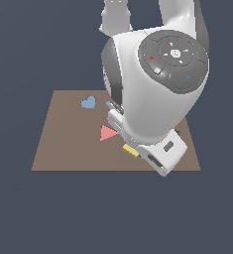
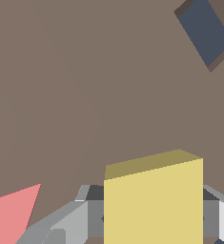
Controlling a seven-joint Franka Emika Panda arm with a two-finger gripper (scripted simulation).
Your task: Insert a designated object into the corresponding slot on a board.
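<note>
Yellow block [image 2: 153,200] sits clamped between gripper [image 2: 154,217] fingers.

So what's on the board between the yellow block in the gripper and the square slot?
Nothing: in the wrist view only bare brown board lies between the yellow block and the square slot. The pink triangle sits off to the side.

Flat even simulator lighting, no cast shadows, no glare, sharp, slightly pixelated edges
</note>
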